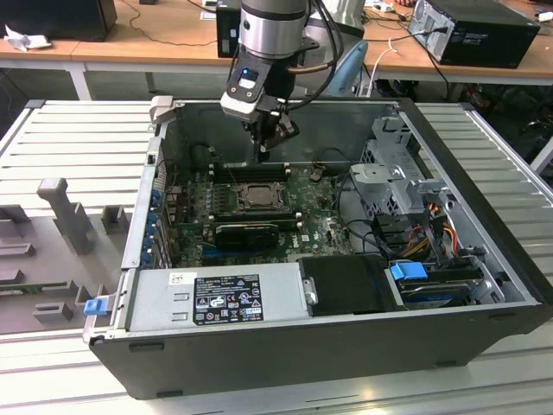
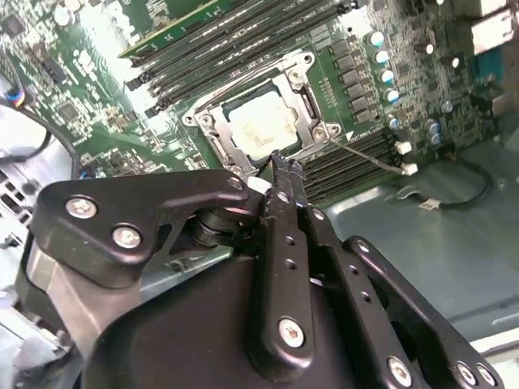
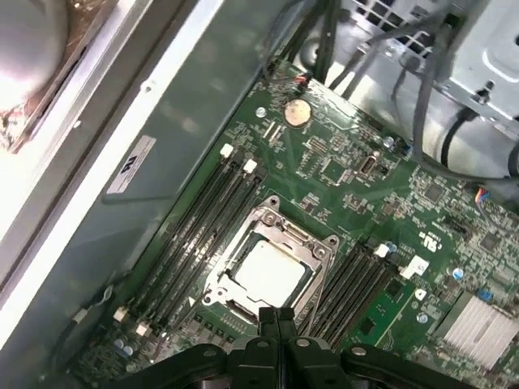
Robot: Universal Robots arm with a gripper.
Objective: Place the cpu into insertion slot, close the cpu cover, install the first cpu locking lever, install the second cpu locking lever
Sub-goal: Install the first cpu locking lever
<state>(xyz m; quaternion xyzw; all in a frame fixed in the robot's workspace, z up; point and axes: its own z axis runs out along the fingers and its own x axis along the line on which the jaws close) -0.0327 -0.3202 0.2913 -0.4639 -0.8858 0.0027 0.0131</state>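
The gripper [image 3: 276,318] has its two black fingers pressed together tip to tip, with nothing between them. The cpu [image 3: 268,271] lies flat in the insertion slot [image 1: 235,199], pale face up. The cpu cover [image 3: 280,231] is folded down over the slot, so the chip shows through the cover's square window.

In both wrist views the joined fingertips sit just beside one edge of the slot, near the cover's frame and clear of the chip itself. Whether they touch the frame cannot be told. In the exterior view the gripper [image 1: 262,151] hangs from the arm over the far edge of the slot, inside the open computer case [image 1: 285,346].

In the second wrist view a thin metal locking lever [image 2: 365,154] runs out from a corner of the slot. It slants away over the long black memory slots [image 2: 349,166] on that side. The closed gripper [image 2: 284,166] is near the corner where the lever starts. More memory slots [image 3: 203,219] flank the opposite side of the slot. A round coin cell [image 3: 297,112] sits on the green board well apart from the slot
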